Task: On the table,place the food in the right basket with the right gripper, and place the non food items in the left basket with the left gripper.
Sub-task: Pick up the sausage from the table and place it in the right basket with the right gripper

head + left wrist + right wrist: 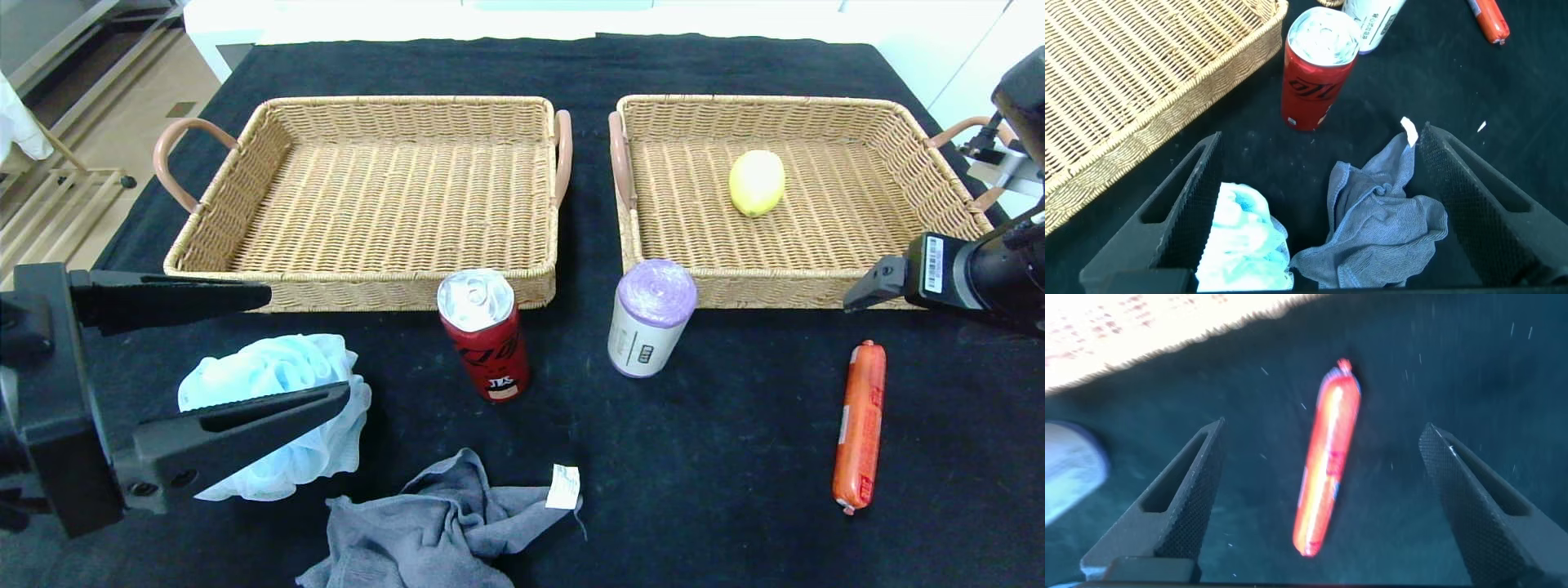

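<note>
The left basket (359,278) is empty. The right basket (784,100) holds a yellow lemon (756,182). In front of the baskets stand a red can (483,335) and a purple roll (651,317). An orange sausage (860,425) lies at the right. A pale blue bath sponge (277,408) and a grey cloth (441,527) lie at the front left. My left gripper (309,343) is open above the sponge; in its wrist view (1321,135) sponge (1241,237) and cloth (1380,220) lie between the fingers. My right gripper (1323,429) is open above the sausage (1328,457).
The table has a black cover. The can (1315,69) stands just beyond the left gripper, near the left basket's front wall (1127,82). The right arm (963,269) hangs over the right basket's front right corner. The table's right edge lies past the right basket.
</note>
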Motion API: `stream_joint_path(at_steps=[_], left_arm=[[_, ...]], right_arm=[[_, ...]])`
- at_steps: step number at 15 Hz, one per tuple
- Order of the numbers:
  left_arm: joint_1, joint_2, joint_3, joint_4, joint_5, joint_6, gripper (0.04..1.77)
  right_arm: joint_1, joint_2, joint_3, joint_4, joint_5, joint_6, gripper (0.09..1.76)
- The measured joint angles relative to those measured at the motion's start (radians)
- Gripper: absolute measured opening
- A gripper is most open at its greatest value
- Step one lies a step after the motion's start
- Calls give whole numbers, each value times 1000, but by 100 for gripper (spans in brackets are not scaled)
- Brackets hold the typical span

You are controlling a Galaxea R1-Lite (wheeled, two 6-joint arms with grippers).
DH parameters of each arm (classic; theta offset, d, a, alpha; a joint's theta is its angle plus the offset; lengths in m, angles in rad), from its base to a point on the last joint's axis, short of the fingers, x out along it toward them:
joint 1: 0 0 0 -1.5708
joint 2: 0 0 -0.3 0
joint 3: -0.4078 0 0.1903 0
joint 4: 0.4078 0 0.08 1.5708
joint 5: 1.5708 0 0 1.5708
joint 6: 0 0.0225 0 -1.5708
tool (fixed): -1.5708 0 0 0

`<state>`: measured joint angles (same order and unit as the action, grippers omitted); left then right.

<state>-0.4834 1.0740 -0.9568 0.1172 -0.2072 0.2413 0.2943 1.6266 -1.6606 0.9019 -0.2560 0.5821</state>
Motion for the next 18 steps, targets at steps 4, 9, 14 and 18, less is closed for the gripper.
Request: stream_joint_path(at_steps=[4, 9, 14, 18], left_arm=[[0, 0, 1, 0, 0, 0, 172], [0, 0, 1, 0, 0, 0, 172], [0, 0, 5, 0, 0, 0, 172], [0, -5, 9, -1, 0, 0, 172]], right_arm=[[0, -5, 113, -55, 4, 37, 171], [1, -17, 234, -142, 64, 39, 171], [9, -11, 293, -184, 64, 40, 171], [10, 3, 322, -205, 66, 40, 171]])
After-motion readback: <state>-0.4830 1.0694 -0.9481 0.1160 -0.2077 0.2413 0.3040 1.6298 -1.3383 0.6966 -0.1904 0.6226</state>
